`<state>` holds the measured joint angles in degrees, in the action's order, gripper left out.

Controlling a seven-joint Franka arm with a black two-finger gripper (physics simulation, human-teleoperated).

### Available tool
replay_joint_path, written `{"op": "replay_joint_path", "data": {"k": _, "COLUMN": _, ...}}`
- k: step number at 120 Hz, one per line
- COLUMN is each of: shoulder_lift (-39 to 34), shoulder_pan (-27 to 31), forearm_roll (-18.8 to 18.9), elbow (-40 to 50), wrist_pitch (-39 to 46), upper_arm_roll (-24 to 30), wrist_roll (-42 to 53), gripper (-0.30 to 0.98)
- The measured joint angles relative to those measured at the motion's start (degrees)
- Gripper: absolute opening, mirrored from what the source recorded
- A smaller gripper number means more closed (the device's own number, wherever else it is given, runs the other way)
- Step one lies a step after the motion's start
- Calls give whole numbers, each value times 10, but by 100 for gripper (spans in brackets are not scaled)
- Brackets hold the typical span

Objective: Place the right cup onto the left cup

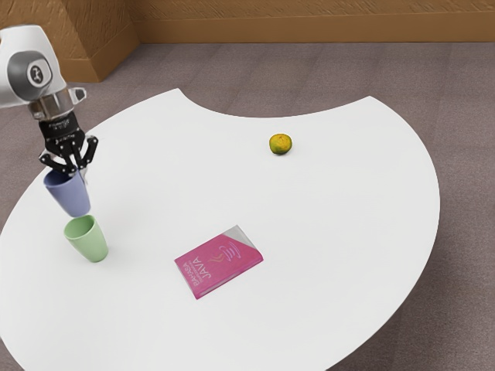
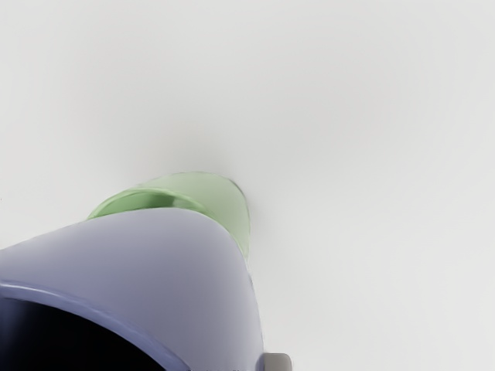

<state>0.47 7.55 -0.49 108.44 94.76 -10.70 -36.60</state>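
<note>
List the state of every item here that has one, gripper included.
Black two-finger gripper: shut on the blue cup's rim
Blue tapered cup: held, mouth up, not nested
Green tapered cup: upright on the table
Pink-and-grey book: closed, lying flat
Yellow-green round fruit: whole

White shell (image 1: 22, 40) up top!
And here's my round grey cap (image 1: 21, 83), dark emblem (image 1: 35, 74), metallic collar (image 1: 56, 103), then my knobbly black gripper (image 1: 75, 170).
</note>
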Motion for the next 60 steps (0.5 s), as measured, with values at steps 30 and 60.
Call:
{"op": "replay_joint_path", "data": {"k": 30, "shoulder_lift": 3, "shoulder_pan": 43, "forearm_roll": 0, "elbow": 19, "wrist_pitch": 14, "upper_arm_roll": -2, "wrist_roll": -4, "gripper": -10}}
{"op": "replay_joint_path", "data": {"k": 60, "shoulder_lift": 4, "shoulder_pan": 53, "forearm_roll": -1, "elbow": 23, "wrist_pitch": 32, "upper_arm_roll": -3, "wrist_roll": -7, "gripper": -10}}
